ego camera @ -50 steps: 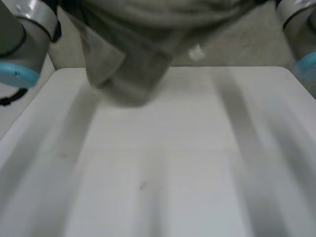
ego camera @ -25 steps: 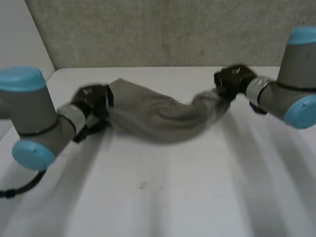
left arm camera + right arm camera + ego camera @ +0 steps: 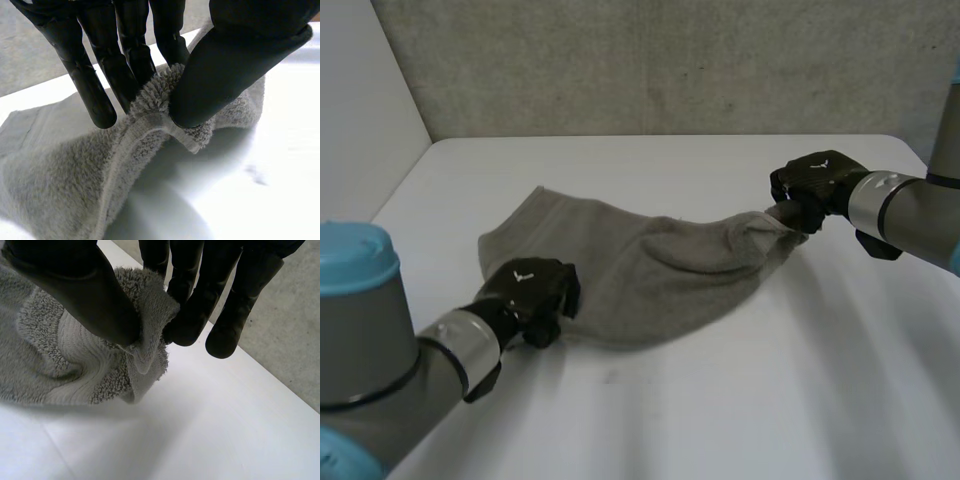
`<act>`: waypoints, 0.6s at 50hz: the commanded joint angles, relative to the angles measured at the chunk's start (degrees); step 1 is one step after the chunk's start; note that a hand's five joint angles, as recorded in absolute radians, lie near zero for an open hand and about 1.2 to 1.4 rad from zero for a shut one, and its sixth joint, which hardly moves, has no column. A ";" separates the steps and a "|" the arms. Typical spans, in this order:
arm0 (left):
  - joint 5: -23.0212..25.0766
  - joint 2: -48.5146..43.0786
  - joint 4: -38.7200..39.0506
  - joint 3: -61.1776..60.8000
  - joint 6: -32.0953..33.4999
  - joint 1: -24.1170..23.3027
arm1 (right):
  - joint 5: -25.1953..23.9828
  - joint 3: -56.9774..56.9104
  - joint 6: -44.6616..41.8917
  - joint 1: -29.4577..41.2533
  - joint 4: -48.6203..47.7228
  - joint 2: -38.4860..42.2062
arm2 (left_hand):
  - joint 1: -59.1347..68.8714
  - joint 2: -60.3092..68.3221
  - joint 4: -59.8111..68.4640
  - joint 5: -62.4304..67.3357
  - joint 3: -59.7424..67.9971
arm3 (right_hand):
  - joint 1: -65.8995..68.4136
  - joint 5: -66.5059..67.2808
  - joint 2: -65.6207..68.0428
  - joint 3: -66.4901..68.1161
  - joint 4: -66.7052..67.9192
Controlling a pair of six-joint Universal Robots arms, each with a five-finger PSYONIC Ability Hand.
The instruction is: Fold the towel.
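1. White table (image 3: 720, 400): biggest thing here, bare apart from the cloth.
2. Grey towel (image 3: 650, 270): sprawled across the middle of the table in the head view, running from about 8 o'clock to 2 o'clock. It's rumpled and not folded yet. The 10 o'clock corner lies flat, and the 2 o'clock end is bunched and drawn up toward the hand.
3. Handling guess: thick terry, so soft, floppy and light, with zero stiffness. It'll sag wherever it isn't held. The loops are grippy rather than slippery, and nothing about it is fragile. Best holds look like the hemmed edge and corners, where the flat woven band gives the fingers something firm.
4. Left hand (image 3: 530, 295): at the towel's 8 o'clock end, with thumb and fingers closed in a pinch on the hemmed edge near a corner.
5. Right hand (image 3: 815, 185): at the 2 o'clock end, with the thumb pressing a corner of the towel against the fingers, a tight pinch.
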 commanded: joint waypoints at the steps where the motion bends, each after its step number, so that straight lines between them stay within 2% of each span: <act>1: -0.01 6.67 -0.98 -4.68 -0.08 -2.92 | -0.22 7.17 -3.91 0.05 -0.02 -5.61 | 11.93 10.18 10.10 11.06 10.24 | 4.54 4.13 5.65 3.34 3.30; 12: -0.09 11.06 -3.36 -8.02 -0.26 -7.67 | 0.31 13.85 -11.65 -2.76 1.38 -8.69 | 11.93 10.18 10.10 11.06 10.24 | 4.54 4.13 5.65 3.34 3.30; 14: -0.09 11.06 -4.49 -8.80 -0.43 -10.55 | -0.21 14.55 -13.14 -3.63 2.78 -9.13 | 11.93 10.18 10.10 11.06 10.24 | 4.54 4.13 5.65 3.34 3.30; 15: -0.09 11.06 -4.50 -8.81 -0.43 -10.57 | -0.22 14.55 -13.14 -3.64 2.79 -9.13 | 11.93 10.18 10.10 11.06 10.24 | 4.54 4.13 5.65 3.34 3.30; 17: -0.18 10.89 -5.81 -8.81 -0.61 -15.12 | -0.30 14.64 -13.49 -4.34 2.97 -9.21 | 11.93 10.18 10.10 11.06 10.24 | 4.54 4.13 5.65 3.34 3.30; 21: -0.09 10.97 -6.17 -8.37 -0.61 -18.29 | -0.39 14.64 -13.58 -4.69 2.88 -9.21 | 11.93 10.18 10.10 11.06 10.24 | 4.54 4.13 5.65 3.34 3.30; 23: -0.09 10.97 -6.17 -8.02 -0.61 -18.83 | -0.39 14.64 -13.58 -4.69 2.79 -9.21 | 7.24 5.49 5.41 6.37 5.56 | 4.54 4.13 5.65 3.34 3.30; 25: -0.44 10.53 -5.91 -7.23 -0.17 -18.74 | -0.39 14.90 -13.58 -4.52 2.61 -9.04 | -13.68 -15.43 -15.51 -14.55 -15.36 | 4.54 4.13 5.65 3.34 3.30; 26: -0.45 10.53 -5.91 -7.22 -0.17 -18.74 | -0.39 14.90 -13.58 -4.52 2.61 -9.04 | -13.78 -15.54 -15.61 -14.65 -15.47 | 4.54 4.13 5.65 3.34 3.30; 27: -0.45 10.27 -5.82 -6.27 -0.17 -18.40 | -0.39 14.99 -13.49 -4.34 2.53 -8.95 | -22.45 -24.20 -24.27 -23.31 -24.13 | 4.54 4.13 5.65 3.34 3.30; 28: -0.45 10.27 -5.82 -6.26 -0.17 -18.39 | -0.39 14.99 -13.49 -4.34 2.53 -8.95 | -22.53 -24.28 -24.36 -23.40 -24.22 | 4.54 4.13 5.65 3.34 3.30; 30: -0.45 10.01 -5.47 -3.90 -0.17 -16.38 | -0.48 15.08 -13.49 -4.08 1.91 -8.51 | -44.61 -46.36 -46.44 -45.48 -46.29 | 4.54 4.13 5.65 3.34 3.30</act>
